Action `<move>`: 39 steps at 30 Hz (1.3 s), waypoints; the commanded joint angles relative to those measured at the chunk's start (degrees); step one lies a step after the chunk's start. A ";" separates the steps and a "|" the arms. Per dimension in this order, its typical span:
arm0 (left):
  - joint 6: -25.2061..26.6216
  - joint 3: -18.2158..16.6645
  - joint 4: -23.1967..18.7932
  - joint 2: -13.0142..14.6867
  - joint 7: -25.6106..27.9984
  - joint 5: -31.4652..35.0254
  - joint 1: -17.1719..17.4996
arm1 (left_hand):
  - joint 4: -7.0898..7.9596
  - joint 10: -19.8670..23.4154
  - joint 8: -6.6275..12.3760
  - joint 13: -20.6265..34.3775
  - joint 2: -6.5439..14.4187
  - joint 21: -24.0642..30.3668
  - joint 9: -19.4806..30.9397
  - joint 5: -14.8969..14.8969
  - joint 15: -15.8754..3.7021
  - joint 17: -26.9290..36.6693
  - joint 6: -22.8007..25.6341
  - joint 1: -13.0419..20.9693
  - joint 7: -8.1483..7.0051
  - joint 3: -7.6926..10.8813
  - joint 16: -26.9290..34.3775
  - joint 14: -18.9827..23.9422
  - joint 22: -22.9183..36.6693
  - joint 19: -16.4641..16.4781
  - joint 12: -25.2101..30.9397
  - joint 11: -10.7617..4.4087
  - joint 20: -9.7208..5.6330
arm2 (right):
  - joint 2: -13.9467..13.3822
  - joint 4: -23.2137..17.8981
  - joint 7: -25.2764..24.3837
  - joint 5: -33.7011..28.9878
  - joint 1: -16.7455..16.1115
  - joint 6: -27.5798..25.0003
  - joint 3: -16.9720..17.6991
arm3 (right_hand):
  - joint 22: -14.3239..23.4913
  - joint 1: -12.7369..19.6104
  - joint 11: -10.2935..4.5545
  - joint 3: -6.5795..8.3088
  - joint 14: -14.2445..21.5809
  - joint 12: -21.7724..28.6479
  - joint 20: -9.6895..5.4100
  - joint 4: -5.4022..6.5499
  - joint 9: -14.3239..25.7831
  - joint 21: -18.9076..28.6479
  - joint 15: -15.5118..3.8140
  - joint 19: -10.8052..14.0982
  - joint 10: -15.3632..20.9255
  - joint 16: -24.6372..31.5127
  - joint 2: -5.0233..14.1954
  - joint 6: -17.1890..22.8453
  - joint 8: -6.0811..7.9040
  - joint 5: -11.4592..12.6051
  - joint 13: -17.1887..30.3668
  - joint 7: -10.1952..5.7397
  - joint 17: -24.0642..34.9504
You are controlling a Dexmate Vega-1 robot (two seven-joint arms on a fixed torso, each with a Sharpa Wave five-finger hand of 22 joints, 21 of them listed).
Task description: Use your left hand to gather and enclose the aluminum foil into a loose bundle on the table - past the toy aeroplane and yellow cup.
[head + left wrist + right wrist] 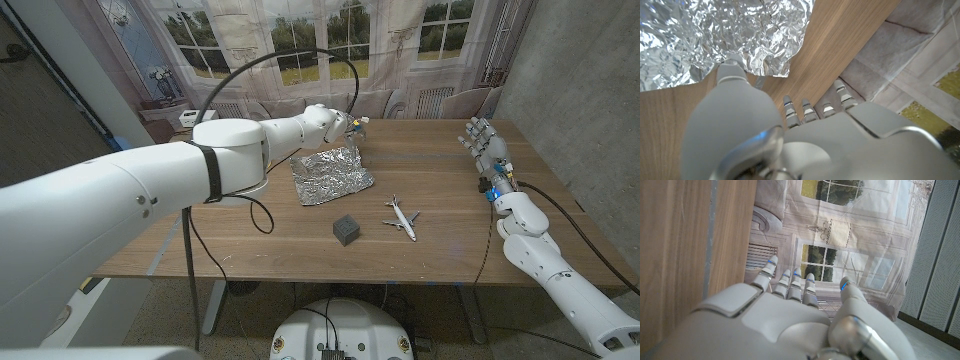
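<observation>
Foil [331, 174] lies crumpled but spread out as a sheet on the tabletop [440, 195], toward the far middle. It is not bundled. The left hand [335, 124] hovers at the foil's far edge, at the end of the big white left arm [150, 200] that reaches across from the near left. In the left wrist view the foil [725, 35] sits just past the hand [805, 130], and the fingertips [790, 107] point out over the tabletop's edge, side by side with small gaps between them. The thumb reaches toward the foil's rim — whether it touches the foil, I cannot tell. The hand holds nothing that I can see.

Nearer than the foil lies a small toy plane [402, 217], white with dark marks, flat on the wood. Just left of it stands a dark grey cube [346, 230]; the two are near each other but apart, and both are clear of the foil.

The right hand [485, 140] is held about level at the tabletop's right edge, well apart from everything else, fingers forward and spread, holding nothing. In its own wrist view the hand [790, 315] shows its fingers [767, 272] loosely apart beside the tabletop's edge — a printed backdrop [300, 40] of windows hangs behind.
</observation>
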 commanded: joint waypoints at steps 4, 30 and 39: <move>-0.20 2.59 0.39 0.53 -4.36 0.06 1.81 | 0.02 -0.59 -0.34 0.01 1.30 -0.63 0.10 0.50 0.20 0.12 0.54 0.16 0.23 -0.35 -0.13 -1.26 0.22 0.20 -0.30 0.13 -0.16 | 0.23 0.13 -0.46 -0.66 0.66 0.07 -0.51 | 0.22 -0.45 0.15 0.06 0.46 0.07 0.02 0.36 0.17 0.06 0.12 0.38 0.59 -0.04 0.01 0.64 -0.07 0.14 0.11 0.08 0.12; -0.20 3.99 0.66 1.04 0.95 0.37 2.70 | -1.30 22.60 3.85 -1.12 10.72 -0.08 -0.73 -9.25 -13.01 0.67 28.01 7.86 -0.86 0.02 5.37 23.37 0.82 15.70 7.07 -5.52 -8.29 | 0.37 1.10 -1.47 -1.46 1.97 -0.63 -1.11 | 0.22 -0.87 0.27 0.01 0.54 0.04 0.02 0.50 0.17 0.05 0.26 0.39 0.65 -0.07 -0.13 0.88 -0.06 0.25 0.12 0.08 0.07; -0.20 2.90 0.66 1.23 5.13 6.20 2.01 | -3.40 32.31 11.11 -0.59 12.71 1.52 -0.27 -15.18 -16.51 0.90 50.69 11.59 5.69 2.82 5.26 31.79 1.23 19.02 8.33 -6.88 -9.74 | 0.39 1.83 -1.54 -2.02 2.74 -0.62 -1.51 | 0.22 -0.88 0.25 0.05 0.48 0.03 0.02 0.47 0.17 0.03 0.29 0.37 0.67 -0.13 -0.15 0.94 -0.06 0.28 0.12 0.07 0.04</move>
